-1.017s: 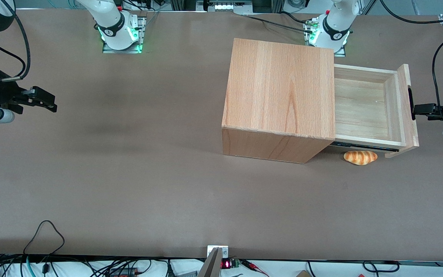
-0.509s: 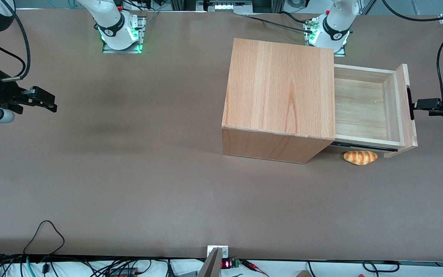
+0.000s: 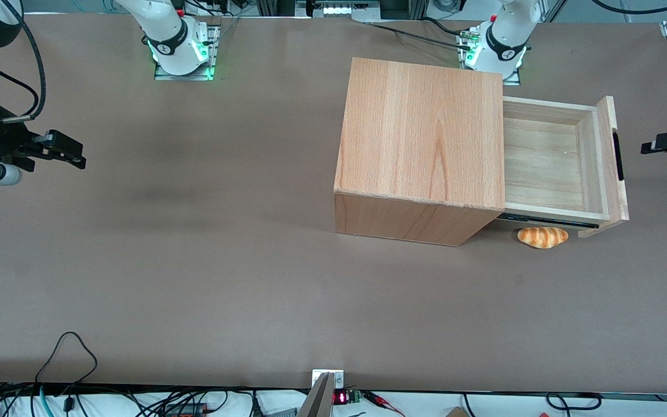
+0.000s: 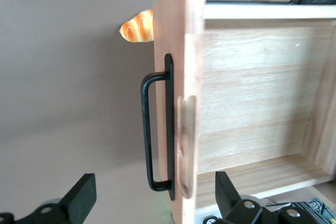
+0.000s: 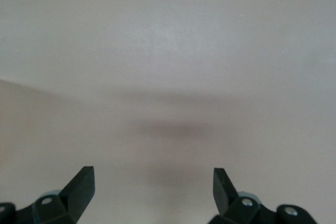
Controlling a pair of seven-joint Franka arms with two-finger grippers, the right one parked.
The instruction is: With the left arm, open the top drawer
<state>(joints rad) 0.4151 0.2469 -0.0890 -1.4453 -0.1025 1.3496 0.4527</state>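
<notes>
The top drawer (image 3: 543, 157) stands pulled well out of the wooden cabinet (image 3: 423, 139), and its pale plank floor (image 4: 252, 93) lies bare. A long black handle (image 3: 618, 155) runs along its flat front panel (image 4: 176, 51). My left arm's gripper (image 3: 662, 143) hangs in front of that panel, a short gap away from the handle (image 4: 148, 129). It is open, with nothing between its fingers. In the left wrist view the gripper (image 4: 155, 191) has its fingertips (image 4: 84, 190) spread wider than the handle, clear of it.
A small bread roll (image 3: 542, 237) lies on the brown table (image 3: 194, 260) beside the cabinet, under the open drawer's side rail (image 3: 548, 220), nearer the front camera. The same roll (image 4: 137, 26) peeks out past the drawer's front panel.
The gripper has risen higher above the table, still open. The drawer stays pulled out.
</notes>
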